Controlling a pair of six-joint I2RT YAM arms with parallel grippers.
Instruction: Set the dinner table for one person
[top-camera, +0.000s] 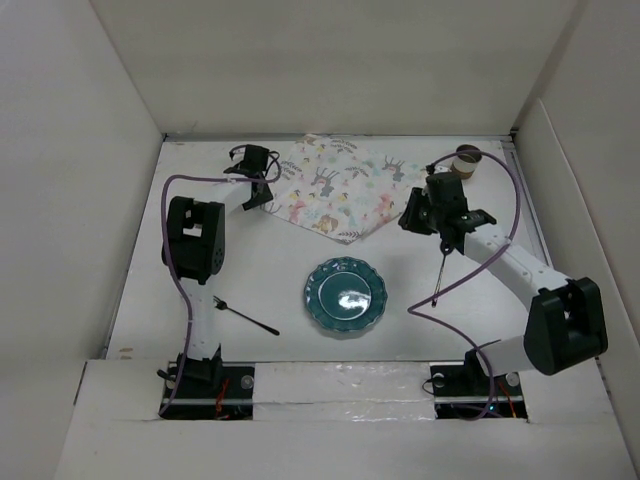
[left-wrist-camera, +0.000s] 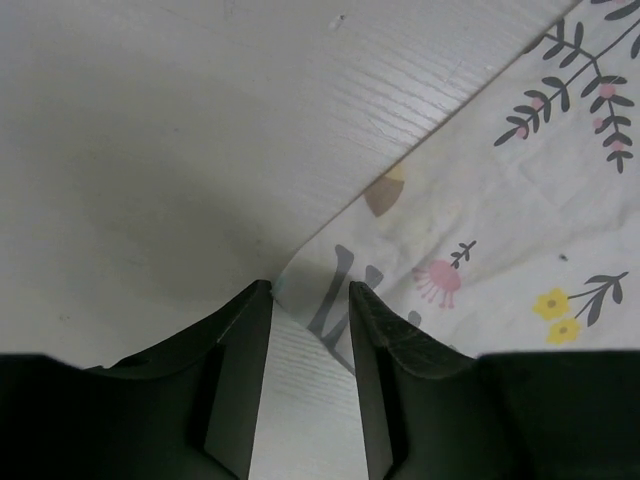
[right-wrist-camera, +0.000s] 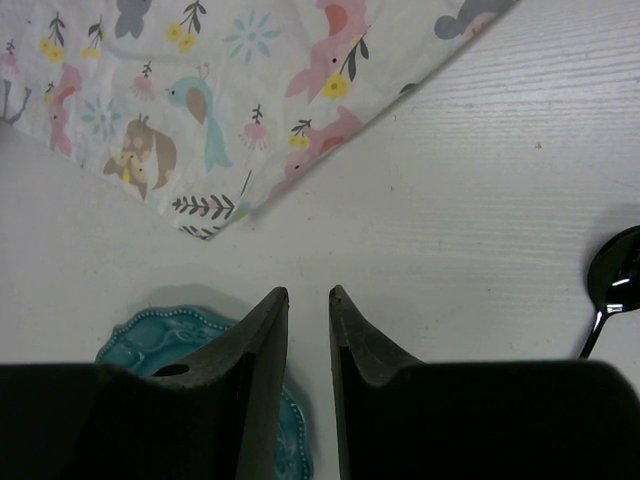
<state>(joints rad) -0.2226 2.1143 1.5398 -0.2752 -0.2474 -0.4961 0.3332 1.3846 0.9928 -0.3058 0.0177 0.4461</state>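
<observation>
The white dinner table (top-camera: 262, 268) holds a floral placemat (top-camera: 340, 188) at the back, lying as a diamond. My left gripper (top-camera: 262, 186) is at the placemat's left corner. In the left wrist view it (left-wrist-camera: 310, 288) is open, low over the table, with the placemat's corner (left-wrist-camera: 330, 275) lying at its fingertips. My right gripper (top-camera: 410, 218) is by the placemat's right edge. In the right wrist view it (right-wrist-camera: 308, 292) is open a little and empty over bare table, short of the placemat's near corner (right-wrist-camera: 215, 225).
A teal plate (top-camera: 345, 297) sits at the centre front and shows in the right wrist view (right-wrist-camera: 150, 335). A black fork (top-camera: 246, 317) lies left of it, a black spoon (top-camera: 440, 275) right of it (right-wrist-camera: 615, 285). A brown cup (top-camera: 467, 160) stands at the back right. White walls surround the table.
</observation>
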